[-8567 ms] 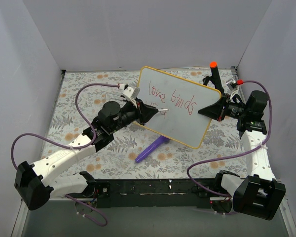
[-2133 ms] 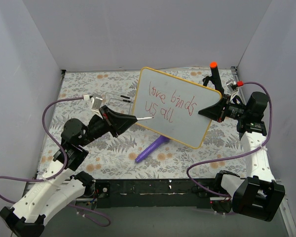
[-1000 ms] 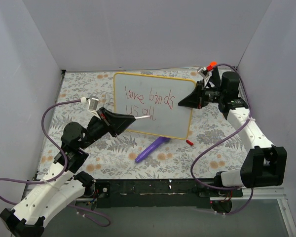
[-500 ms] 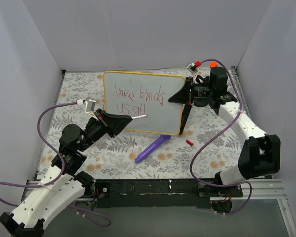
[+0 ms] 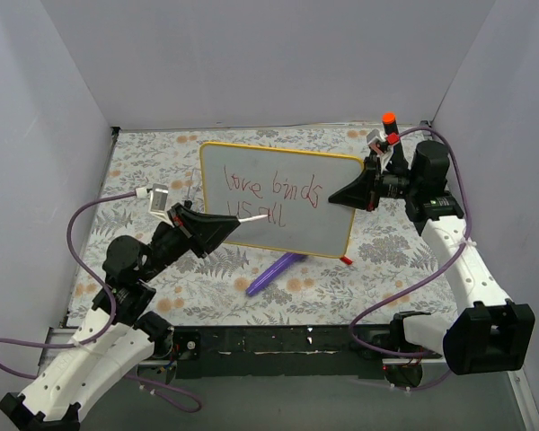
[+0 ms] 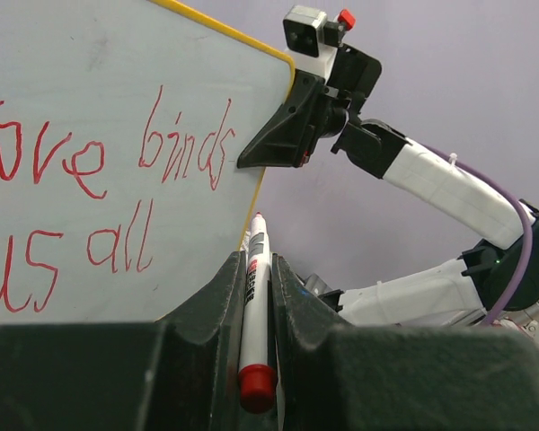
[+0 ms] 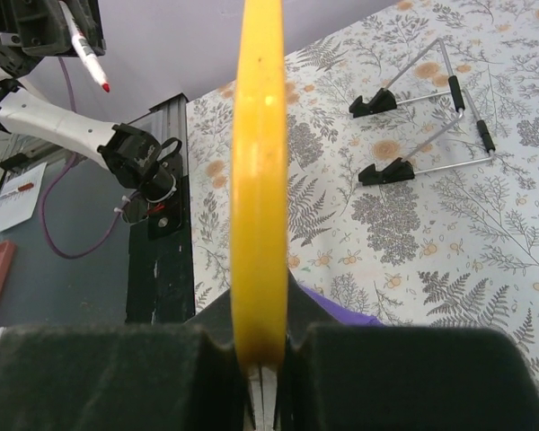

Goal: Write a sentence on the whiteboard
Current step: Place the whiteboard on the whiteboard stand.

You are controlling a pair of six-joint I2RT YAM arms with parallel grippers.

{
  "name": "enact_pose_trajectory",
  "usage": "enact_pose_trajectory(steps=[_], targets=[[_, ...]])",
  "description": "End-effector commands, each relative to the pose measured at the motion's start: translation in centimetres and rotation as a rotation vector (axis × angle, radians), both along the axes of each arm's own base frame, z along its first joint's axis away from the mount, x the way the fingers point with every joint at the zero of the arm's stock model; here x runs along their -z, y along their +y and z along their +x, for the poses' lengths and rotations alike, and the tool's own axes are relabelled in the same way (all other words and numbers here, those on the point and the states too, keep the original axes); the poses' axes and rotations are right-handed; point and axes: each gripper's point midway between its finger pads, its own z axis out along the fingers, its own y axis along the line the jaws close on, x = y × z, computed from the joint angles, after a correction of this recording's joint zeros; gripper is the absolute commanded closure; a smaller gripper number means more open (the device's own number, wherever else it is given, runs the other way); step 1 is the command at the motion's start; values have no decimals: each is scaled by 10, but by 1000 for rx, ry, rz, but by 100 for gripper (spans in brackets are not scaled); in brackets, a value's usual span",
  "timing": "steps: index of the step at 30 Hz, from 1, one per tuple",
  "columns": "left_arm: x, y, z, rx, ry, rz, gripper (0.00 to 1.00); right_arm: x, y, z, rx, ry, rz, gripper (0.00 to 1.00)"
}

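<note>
The whiteboard (image 5: 283, 215), white with a yellow frame, is held tilted over the middle of the table. The sentence (image 5: 271, 192) in red reads "love binds us all" on two lines; it also shows in the left wrist view (image 6: 99, 180). My right gripper (image 5: 352, 194) is shut on the board's right edge, seen edge-on in the right wrist view (image 7: 260, 180). My left gripper (image 5: 226, 224) is shut on a white marker (image 6: 253, 301) with a red end. Its tip (image 5: 268, 215) is near the word "all"; I cannot tell if it touches.
A purple object (image 5: 276, 272) lies on the floral cloth in front of the board. A small red cap (image 5: 346, 260) lies by the board's lower right corner. A black post with an orange top (image 5: 388, 126) stands at the back right. A wire stand (image 7: 422, 117) lies behind the board.
"us all" was written under "love binds". The left arm then pulled back. The right arm swung the board left, and in the last half second moved it back right and lower.
</note>
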Motion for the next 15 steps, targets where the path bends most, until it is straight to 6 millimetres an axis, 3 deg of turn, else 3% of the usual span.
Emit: enact_pose_trajectory(steps=[1, 9, 15], targets=[[-7, 3, -7, 11, -41, -35, 100, -19, -8, -13, -32, -111, 23, 99], [-9, 14, -10, -35, -41, -44, 100, -19, -13, -7, 2, -104, 27, 99], [-14, 23, -3, -107, -35, -61, 100, -28, 3, 27, 59, -123, -8, 99]])
